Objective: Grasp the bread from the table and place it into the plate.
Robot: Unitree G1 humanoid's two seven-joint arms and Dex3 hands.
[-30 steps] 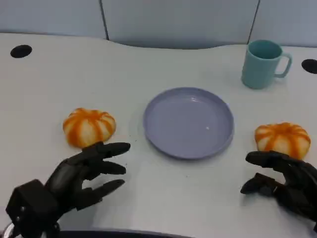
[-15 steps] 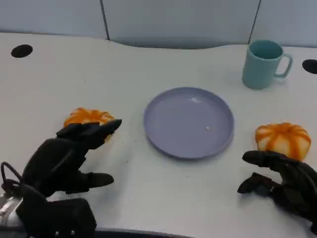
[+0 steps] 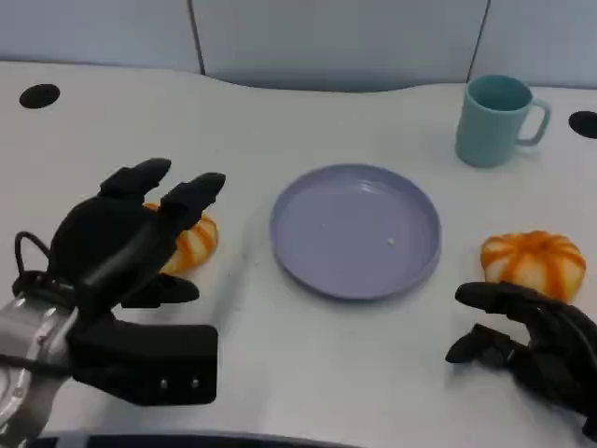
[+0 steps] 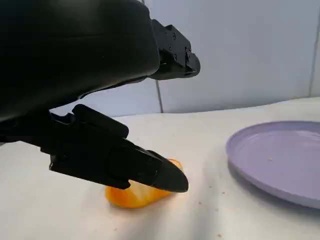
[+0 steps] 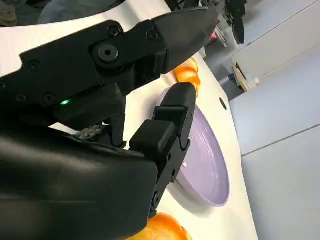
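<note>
your left hand (image 3: 126, 233) is hovering spread over left bread (image 3: 191, 245), gripping nothing | right hand (image 3: 532, 341) sitting spread beside right bread (image 3: 534, 262) | plate (image 3: 355, 231) lying between, mug (image 3: 496, 120) standing behind

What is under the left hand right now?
The left hand hangs over the left bread, fingers spread above it. The bread's right part shows orange and white on the table; the rest is covered by the hand, so any contact cannot be seen.
</note>
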